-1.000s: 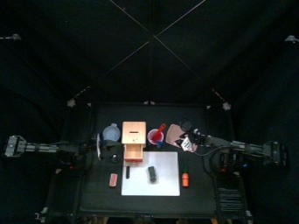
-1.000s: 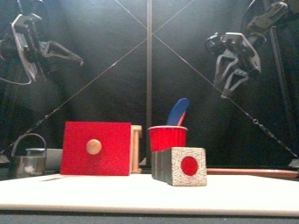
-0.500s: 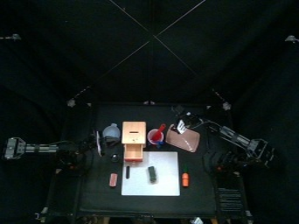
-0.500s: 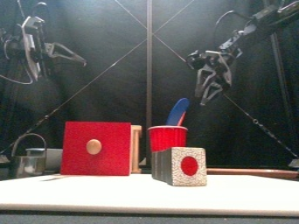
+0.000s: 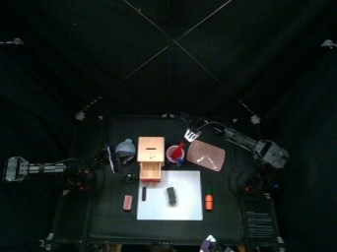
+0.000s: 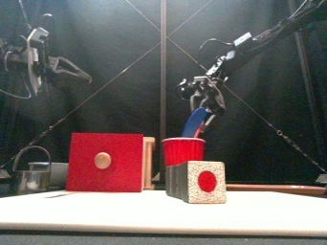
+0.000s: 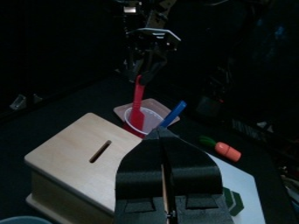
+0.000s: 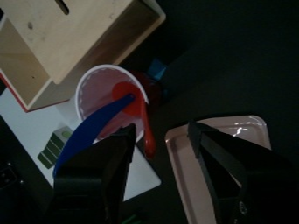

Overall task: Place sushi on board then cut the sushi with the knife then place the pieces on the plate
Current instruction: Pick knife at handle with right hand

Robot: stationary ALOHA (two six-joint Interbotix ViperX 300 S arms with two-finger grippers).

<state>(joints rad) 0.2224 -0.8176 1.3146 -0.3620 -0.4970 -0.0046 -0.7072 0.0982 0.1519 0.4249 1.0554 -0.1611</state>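
Now my right gripper (image 6: pixel 200 103) hangs open over the cup (image 6: pixel 183 151); the red spoon's handle points up at it.

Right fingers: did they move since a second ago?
Yes. In the front view the right fingers have swung left and down, from high on the right side to just above the red cup.

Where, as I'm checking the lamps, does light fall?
Top view: the board is brightest, curtains black. Front view: a pale glow on the back curtain, box and cup well lit. Left wrist view: box top lit, the end effector a dark shape. Right wrist view: cup and board bright.
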